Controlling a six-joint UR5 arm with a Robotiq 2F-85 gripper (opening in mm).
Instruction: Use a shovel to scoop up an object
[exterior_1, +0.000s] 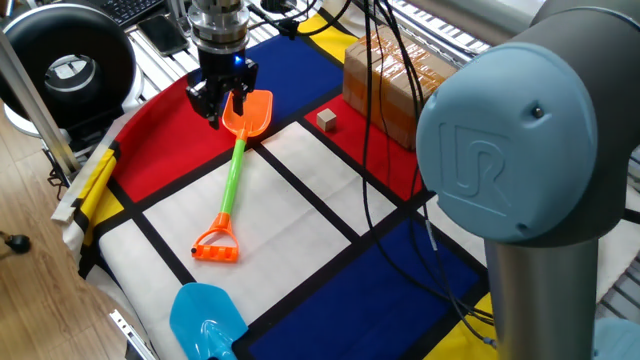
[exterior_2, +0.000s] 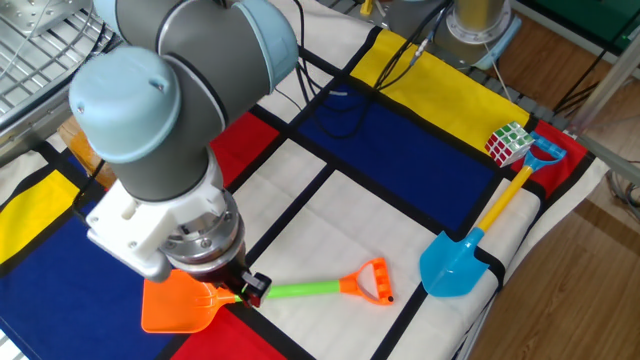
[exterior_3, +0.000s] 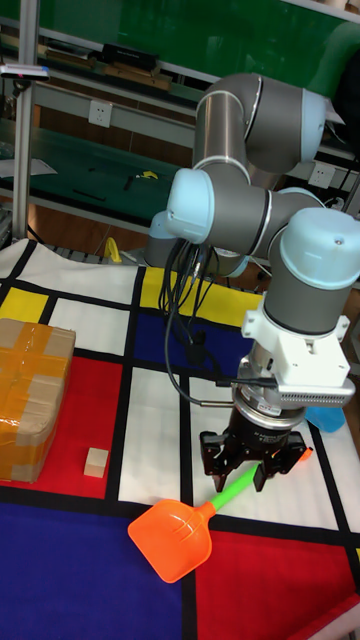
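Note:
The shovel lies flat on the mat, with its orange blade (exterior_1: 252, 113) at the far end, a green shaft (exterior_1: 231, 178) and an orange D loop (exterior_1: 217, 245) at the near end. My gripper (exterior_1: 222, 97) stands low over the neck where blade meets shaft, open, with a finger on each side of it. The other fixed view shows the gripper (exterior_2: 241, 291) covering part of the blade (exterior_2: 172, 308). In the tall view the gripper (exterior_3: 252, 462) straddles the shaft (exterior_3: 232, 489). The object, a tiny tan cube (exterior_1: 326, 120), rests to the right of the blade, apart from it.
A brown taped cardboard box (exterior_1: 392, 85) stands just beyond the cube. A light blue shovel (exterior_1: 205, 320) lies at the mat's near edge, with a Rubik's cube (exterior_2: 508, 143) by its handle. Black cables (exterior_1: 375, 150) hang across the mat from the arm.

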